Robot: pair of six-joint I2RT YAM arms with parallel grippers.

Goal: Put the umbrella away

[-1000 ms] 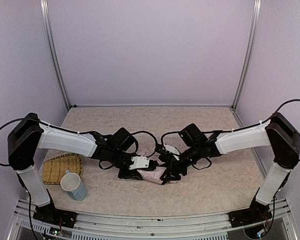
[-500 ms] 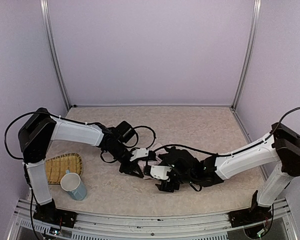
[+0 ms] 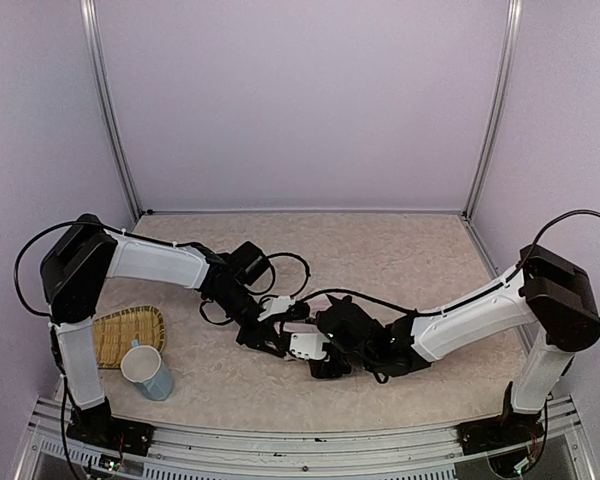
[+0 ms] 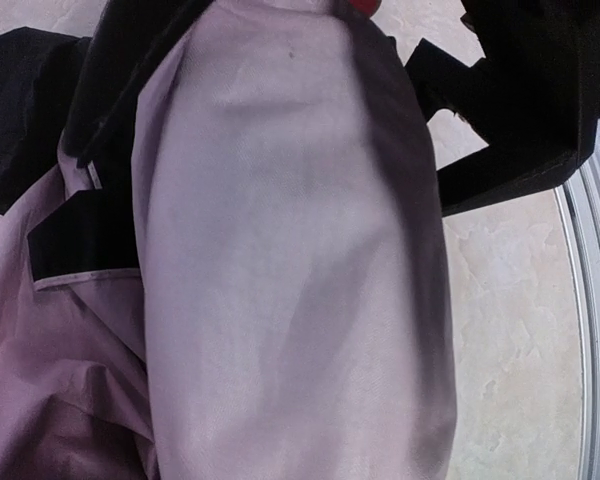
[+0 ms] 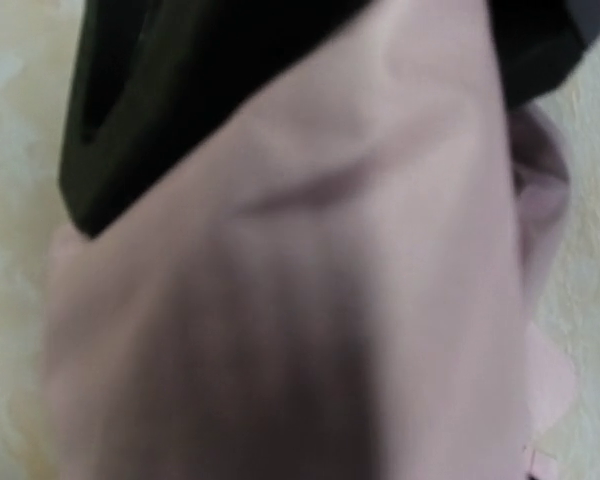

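Holding: my left gripper [image 3: 263, 340] is clamped on the pink umbrella [image 4: 280, 260], mid tabletop [image 3: 400, 250].
My right gripper [image 3: 325, 365]: just right, against the fabric; it is wide open; I cannot tell whether it is moving.

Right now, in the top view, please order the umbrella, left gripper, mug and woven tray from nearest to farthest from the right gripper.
1. umbrella, directly at the right gripper.
2. left gripper, just to its left.
3. mug and woven tray, far left: too close to call.

Soft, even light from above casts faint shadows on the worktop [image 3: 410, 250]; the top view is sharp, while the right wrist view blurs the close umbrella [image 5: 310, 300].
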